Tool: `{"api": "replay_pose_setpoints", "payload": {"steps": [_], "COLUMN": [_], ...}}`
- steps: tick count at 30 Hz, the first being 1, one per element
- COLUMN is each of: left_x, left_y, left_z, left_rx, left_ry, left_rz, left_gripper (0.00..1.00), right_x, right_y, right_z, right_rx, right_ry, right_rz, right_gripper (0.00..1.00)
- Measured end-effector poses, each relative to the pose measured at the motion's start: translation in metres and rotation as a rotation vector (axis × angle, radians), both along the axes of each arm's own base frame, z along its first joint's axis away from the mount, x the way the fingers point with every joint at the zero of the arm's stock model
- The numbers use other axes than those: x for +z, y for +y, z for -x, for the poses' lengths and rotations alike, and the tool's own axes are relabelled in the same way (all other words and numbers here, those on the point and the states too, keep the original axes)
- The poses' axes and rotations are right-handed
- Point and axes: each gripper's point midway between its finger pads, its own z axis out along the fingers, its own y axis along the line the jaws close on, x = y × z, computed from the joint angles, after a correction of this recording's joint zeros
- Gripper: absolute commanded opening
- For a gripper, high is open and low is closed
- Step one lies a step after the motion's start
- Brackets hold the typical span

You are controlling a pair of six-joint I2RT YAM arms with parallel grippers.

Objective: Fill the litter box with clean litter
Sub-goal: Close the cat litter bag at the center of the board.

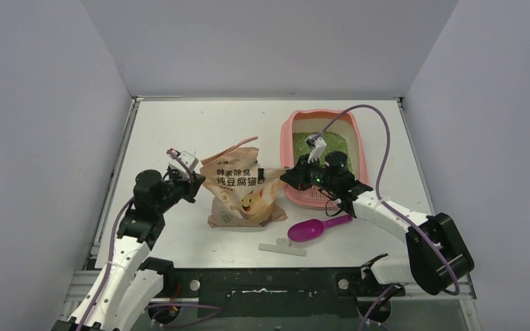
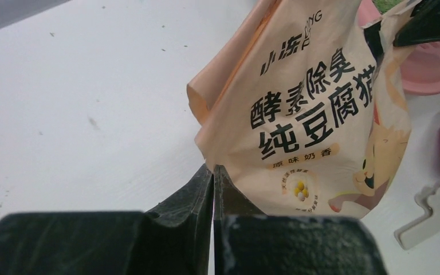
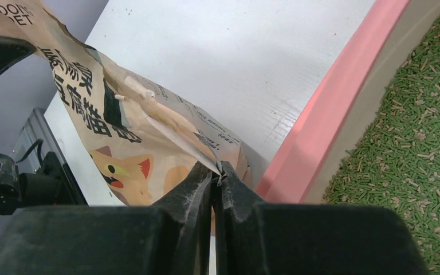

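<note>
Nearest us on the worktop (image 1: 172, 131) lay a white clip (image 1: 283, 246) and a magenta scoop (image 1: 310, 229). Behind them our left claw (image 2: 213, 169) was closed on the left edge of the litter bag (image 1: 240, 189), and our right claw (image 3: 216, 175) pinched its torn right edge. Beyond, at the far right, the pink litter box (image 1: 287, 141) held a bed of green litter (image 1: 332, 143).

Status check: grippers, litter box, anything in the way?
Grippers: left gripper shut on litter bag edge, right gripper shut on opposite edge. The litter box holds green litter. Magenta scoop, clip lie nearer, not between bag and box.
</note>
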Motion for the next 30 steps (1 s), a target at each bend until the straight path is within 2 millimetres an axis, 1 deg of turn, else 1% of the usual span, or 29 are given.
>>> {"api": "replay_pose_setpoints", "payload": {"steps": [5, 8, 9, 10, 12, 13, 15, 17, 19, 21, 24, 27, 28, 30], "left_x": [0.009, 0.007, 0.006, 0.004, 0.002, 0.002, 0.000, 0.002, 0.016, 0.039, 0.088, 0.124, 0.132, 0.136], "left_y": [0.011, 0.013, 0.012, 0.012, 0.009, 0.007, 0.006, 0.007, 0.007, 0.005, -0.004, -0.017, -0.023, -0.032], "left_z": [-0.001, -0.001, 0.000, 0.001, 0.003, 0.004, 0.006, 0.007, 0.005, 0.002, -0.006, -0.015, -0.018, -0.024], "left_rx": [0.041, 0.044, 0.040, 0.034, 0.015, 0.007, -0.001, 0.006, 0.004, -0.017, -0.096, -0.208, -0.251, -0.331], "left_ry": [-0.067, -0.074, -0.072, -0.068, -0.057, -0.054, -0.030, 0.001, 0.008, -0.011, -0.062, -0.096, -0.093, -0.058], "left_rz": [-0.041, -0.050, -0.051, -0.050, -0.045, -0.044, -0.031, -0.018, -0.004, 0.012, 0.016, -0.006, -0.012, -0.026], "left_gripper": [0.00, 0.00, 0.06, 0.17, 0.43, 0.52, 0.63, 0.83, 0.87, 0.88, 0.89, 0.90, 0.90, 0.90], "right_x": [0.001, 0.002, 0.002, 0.002, 0.003, 0.004, 0.008, 0.012, 0.013, 0.013, 0.013, 0.012, 0.012, 0.012], "right_y": [-0.004, -0.008, -0.008, -0.008, -0.007, -0.006, -0.005, -0.003, -0.002, -0.002, -0.002, -0.002, -0.002, -0.002], "right_z": [-0.006, -0.008, -0.008, -0.007, -0.006, -0.005, -0.004, -0.002, -0.001, 0.000, 0.001, 0.001, 0.001, 0.001], "right_rx": [-0.047, -0.052, -0.045, -0.035, -0.010, 0.001, 0.036, 0.066, 0.086, 0.100, 0.109, 0.113, 0.114, 0.117], "right_ry": [0.034, 0.034, 0.032, 0.029, 0.016, 0.010, -0.005, -0.020, -0.029, -0.036, -0.043, -0.047, -0.050, -0.054], "right_rz": [-0.030, -0.034, -0.033, -0.034, -0.030, -0.029, -0.023, -0.014, -0.007, -0.001, 0.004, 0.009, 0.011, 0.015], "right_gripper": [0.00, 0.05, 0.05, 0.05, 0.06, 0.06, 0.07, 0.07, 0.07, 0.07, 0.06, 0.06, 0.06, 0.06]}}
